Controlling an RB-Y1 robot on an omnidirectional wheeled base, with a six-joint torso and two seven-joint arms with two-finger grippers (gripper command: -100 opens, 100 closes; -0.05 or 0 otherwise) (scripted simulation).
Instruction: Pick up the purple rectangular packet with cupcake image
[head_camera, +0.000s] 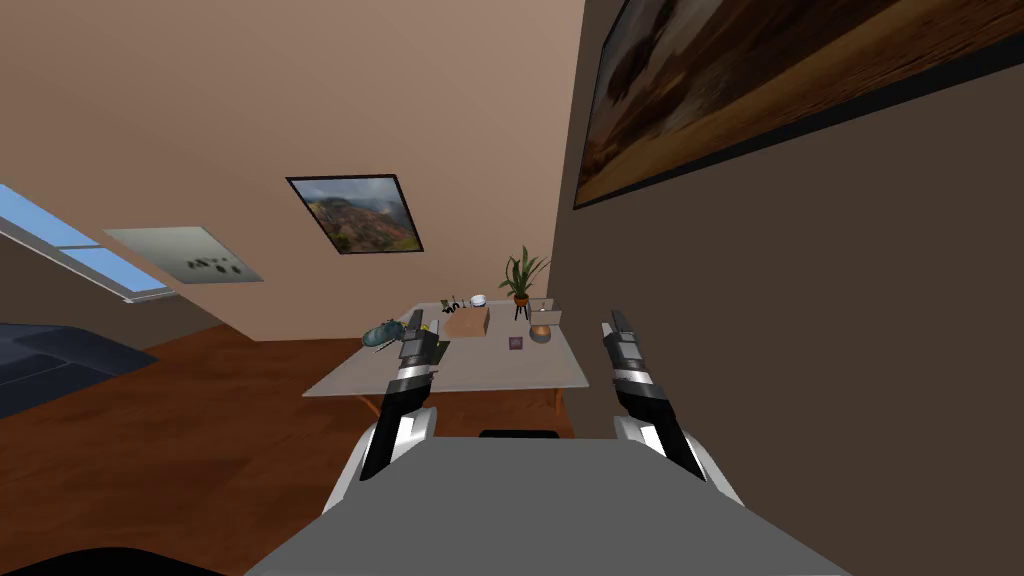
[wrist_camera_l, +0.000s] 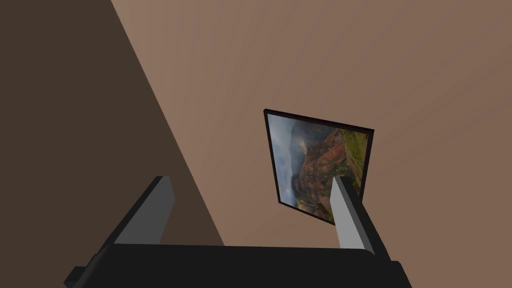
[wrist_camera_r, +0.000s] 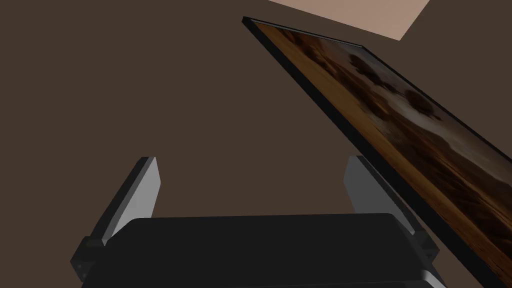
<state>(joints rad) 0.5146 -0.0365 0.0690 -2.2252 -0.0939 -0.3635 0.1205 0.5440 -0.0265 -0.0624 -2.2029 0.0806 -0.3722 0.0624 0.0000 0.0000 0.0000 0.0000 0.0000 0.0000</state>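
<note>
Left claw (head_camera: 416, 320) and right claw (head_camera: 617, 318), both agape; purple packet (head_camera: 516, 343) beyond on table (head_camera: 470, 376).

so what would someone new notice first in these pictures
A pale table ahead, a small purple packet near its middle, a potted plant at its far edge. The left gripper and right gripper hang open before it. A large framed landscape hangs on the dark right wall.

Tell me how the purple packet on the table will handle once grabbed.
The purple packet looks small, so probably light. Lying flat on the table, it should not roll or tip, but may slide if pushed.
</note>
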